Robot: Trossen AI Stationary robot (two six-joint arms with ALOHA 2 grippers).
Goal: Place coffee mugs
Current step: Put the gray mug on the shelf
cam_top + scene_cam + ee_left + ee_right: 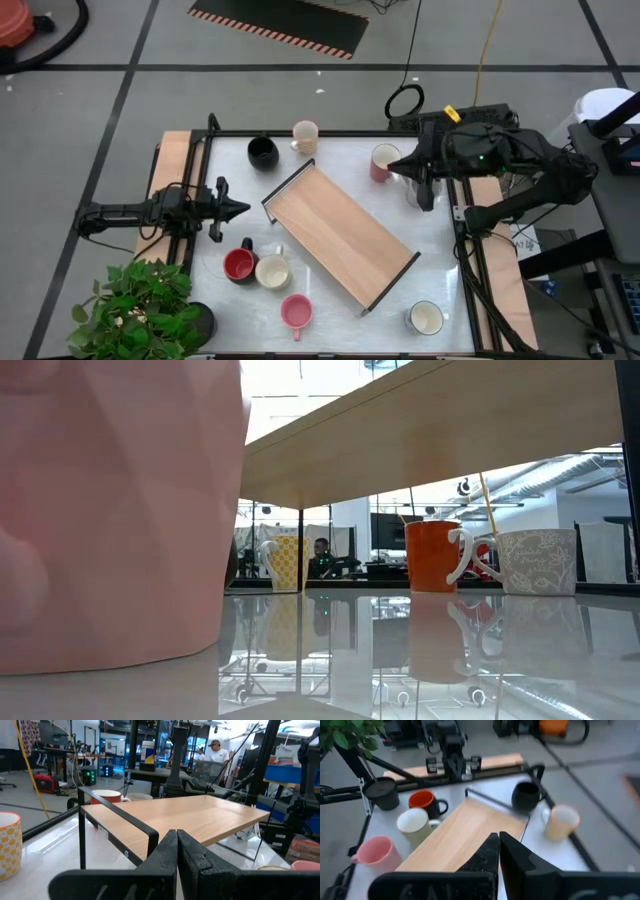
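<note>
A long wooden tray [340, 236] with black wire ends lies slantwise mid-table. Coffee mugs stand around it on their bases: black [262, 152] and cream [305, 136] at the far edge, pink [380, 162] at the far right, red [239, 264], cream [272, 271] and pink [296, 312] at the near left, white [425, 318] at the near right. My left gripper [240, 208] is shut and level at the table's left, pointing at the tray [200, 820]. My right gripper [498, 845] is shut and raised above the far right, tipped down toward the tray [465, 835].
A potted plant [140, 310] stands at the near left corner. The table's black frame rails [330, 133] run along the edges. In the low view the near pink mug [110, 510] fills the left. People show in the room beyond the table [217, 752].
</note>
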